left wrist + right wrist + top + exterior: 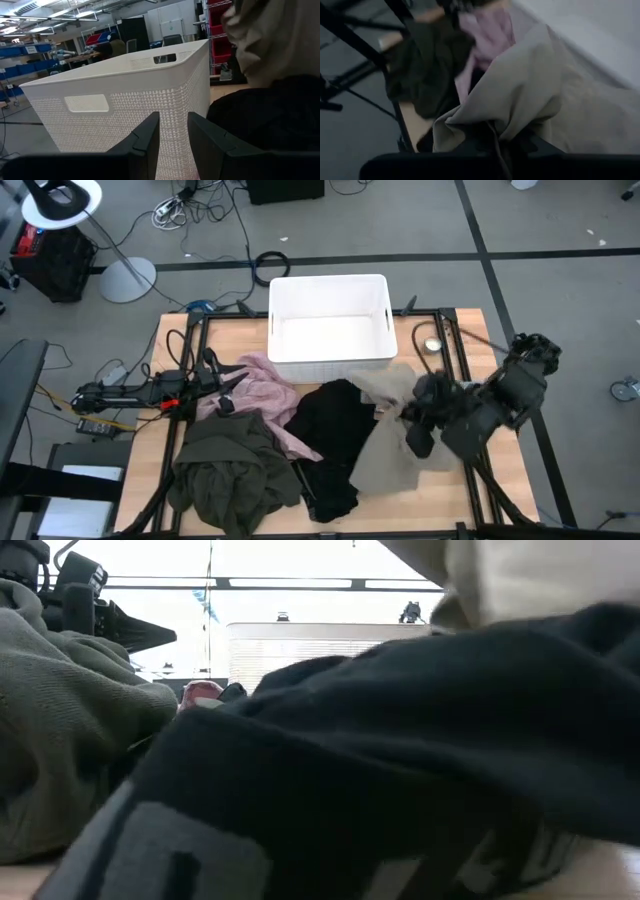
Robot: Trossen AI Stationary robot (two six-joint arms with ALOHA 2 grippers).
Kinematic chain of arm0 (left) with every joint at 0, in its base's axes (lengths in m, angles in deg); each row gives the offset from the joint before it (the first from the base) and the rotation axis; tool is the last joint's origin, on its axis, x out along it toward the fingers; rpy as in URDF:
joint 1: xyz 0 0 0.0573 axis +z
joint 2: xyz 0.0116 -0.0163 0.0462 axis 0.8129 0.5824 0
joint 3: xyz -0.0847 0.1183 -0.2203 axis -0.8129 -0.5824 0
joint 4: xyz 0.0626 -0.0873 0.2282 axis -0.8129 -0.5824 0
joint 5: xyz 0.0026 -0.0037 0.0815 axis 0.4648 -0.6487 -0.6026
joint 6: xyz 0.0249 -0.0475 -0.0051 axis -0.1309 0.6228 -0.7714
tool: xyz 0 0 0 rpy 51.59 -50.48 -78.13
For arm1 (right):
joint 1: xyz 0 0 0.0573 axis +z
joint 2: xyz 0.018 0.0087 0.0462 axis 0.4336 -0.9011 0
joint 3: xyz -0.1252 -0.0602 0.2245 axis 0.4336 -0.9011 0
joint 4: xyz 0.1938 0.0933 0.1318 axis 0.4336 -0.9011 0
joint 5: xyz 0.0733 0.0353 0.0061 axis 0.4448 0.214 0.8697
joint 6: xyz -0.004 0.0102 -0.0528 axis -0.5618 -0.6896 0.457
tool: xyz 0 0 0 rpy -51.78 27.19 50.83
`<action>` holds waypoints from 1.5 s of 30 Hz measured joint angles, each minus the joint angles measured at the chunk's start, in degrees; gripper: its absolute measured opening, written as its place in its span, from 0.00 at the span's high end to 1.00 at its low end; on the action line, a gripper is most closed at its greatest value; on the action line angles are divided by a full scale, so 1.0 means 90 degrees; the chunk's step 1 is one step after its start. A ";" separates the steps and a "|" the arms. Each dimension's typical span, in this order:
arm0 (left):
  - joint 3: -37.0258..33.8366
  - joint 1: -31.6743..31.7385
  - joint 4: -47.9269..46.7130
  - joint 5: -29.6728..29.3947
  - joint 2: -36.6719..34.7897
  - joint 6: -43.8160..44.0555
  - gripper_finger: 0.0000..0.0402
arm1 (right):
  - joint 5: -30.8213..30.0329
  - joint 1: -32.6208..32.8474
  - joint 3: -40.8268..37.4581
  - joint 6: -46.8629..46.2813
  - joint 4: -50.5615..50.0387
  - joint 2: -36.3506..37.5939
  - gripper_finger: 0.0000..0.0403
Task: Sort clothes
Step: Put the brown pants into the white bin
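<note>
Four garments lie heaped on table in front of bin (328, 318). R gripper (415, 418) pinches beige garment (392, 435), lifting its edge; bin sits just beyond. L gripper (222, 383) waits near pink garment (262, 395), fingers (145, 140) slightly spread, holding nothing.

4 garments are seen on the table in the high view. A large olive-green garment (232, 471) is heaped in a crumpled mound at the near left corner. A pink garment (262, 395) is spread rumpled just beyond it, its near edge overlapped by the olive-green heap, its right edge touching a black garment (335, 442). The black garment is laid in loose folds at the table's middle, between the pink piece and a beige-tan garment (385, 442). The beige-tan garment is draped to the right of the black one; its upper right portion is bunched and lifted off the table. In the low view, pale block lettering is visible on black fabric (400, 770).
</note>
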 joint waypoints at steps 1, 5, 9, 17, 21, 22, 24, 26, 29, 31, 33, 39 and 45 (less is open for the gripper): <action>0.0000 0.0000 0.0000 0.0000 -0.0001 -0.0001 0.74 | -0.0026 -0.0151 0.0137 0.0354 0.0138 0.0000 0.96; -0.0002 0.0002 0.0000 0.0000 -0.0002 -0.0001 0.74 | -0.0014 -0.0785 0.0675 0.1975 0.0900 0.0000 0.96; 0.0000 0.0000 0.0000 -0.0001 -0.0002 0.0000 0.74 | 0.0082 -0.1363 0.1127 0.3663 0.2019 0.0000 0.96; -0.0001 0.0000 0.0000 -0.0001 0.0001 -0.0002 0.74 | 0.0150 -0.2462 0.1580 0.6397 0.4606 0.0000 0.96; 0.0000 0.0001 0.0000 -0.0002 -0.0002 0.0000 0.74 | 0.0448 -0.3108 0.1594 0.7432 0.5723 -0.0004 0.96; 0.0000 0.0002 0.0000 -0.0002 -0.0002 -0.0002 0.74 | 0.0563 -0.3301 0.1594 0.7607 0.5972 -0.0016 0.96; 0.0000 0.0001 0.0000 -0.0002 -0.0002 0.0000 0.74 | 0.0872 -0.3667 0.1594 0.7820 0.6365 -0.0036 0.96; -0.0001 0.0001 0.0000 -0.0002 -0.0002 0.0000 0.74 | 0.1203 -0.4068 0.1594 0.7898 0.6621 -0.0080 0.96; 0.0000 0.0001 0.0000 -0.0002 -0.0001 -0.0001 0.74 | 0.1677 -0.4672 0.1582 0.7901 0.6695 -0.0133 0.96; 0.0000 0.0000 0.0000 -0.0002 0.0001 -0.0002 0.74 | 0.1916 -0.5035 0.1581 0.7786 0.6687 -0.0189 0.96; 0.0000 0.0001 0.0000 -0.0002 -0.0001 0.0000 0.74 | 0.2165 -0.5351 0.1572 0.7586 0.6625 -0.0274 0.96; 0.0000 0.0000 -0.0002 -0.0004 0.0000 0.0000 0.74 | 0.3102 -0.6085 0.1570 0.7045 0.6635 -0.0515 0.96; -0.0002 0.0000 0.0002 -0.0007 -0.0002 0.0000 0.74 | 0.3680 -0.6432 0.1570 0.6772 0.6448 -0.0835 0.96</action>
